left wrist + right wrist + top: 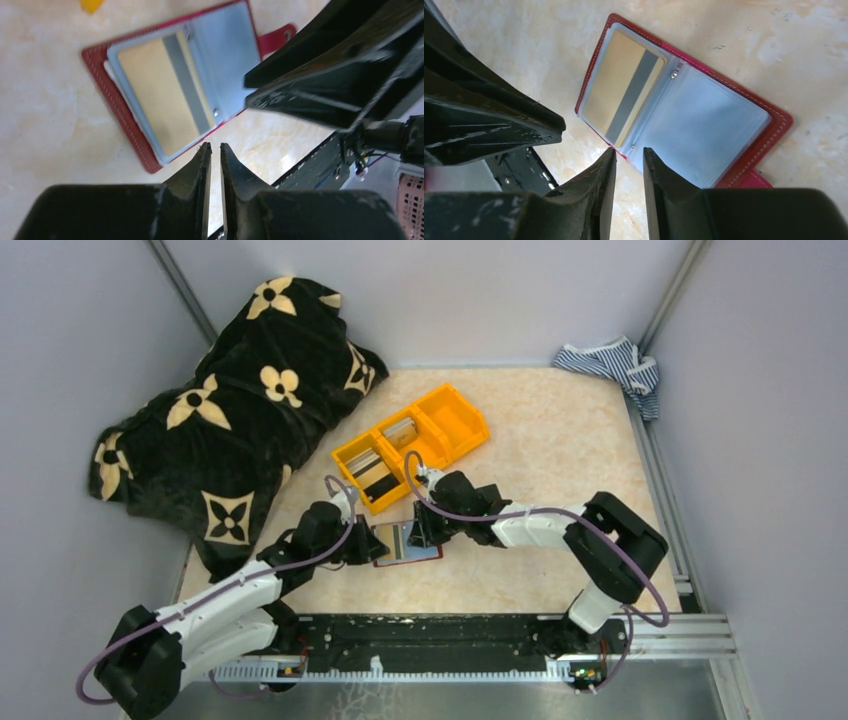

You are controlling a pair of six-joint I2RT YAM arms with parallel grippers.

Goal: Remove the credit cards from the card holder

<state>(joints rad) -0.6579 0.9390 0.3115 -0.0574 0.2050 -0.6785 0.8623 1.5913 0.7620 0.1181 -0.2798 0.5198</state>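
The dark red bifold card holder (405, 543) lies wide open and flat on the marbled beige table (540, 440), pale blue pockets up, right between the two arms. One pale beige credit card (621, 95) with a grey stripe sits inside a clear pocket.

The left gripper (215, 148) hangs just off the card holder's edge, near a spine rivet. Its jaws are a thin slit apart with nothing between them. The right gripper (629, 152) sits at the edge by a spine rivet too, jaws a little apart and gripping nothing. Whether either tip touches the card holder, can't tell.

Just behind, an orange plastic three-compartment bin (452, 412) holds more cards (365, 470) in two sections. Far left is a black blanket with cream flowers (230, 410), and in the far right corner a blue-striped cloth (612, 365).
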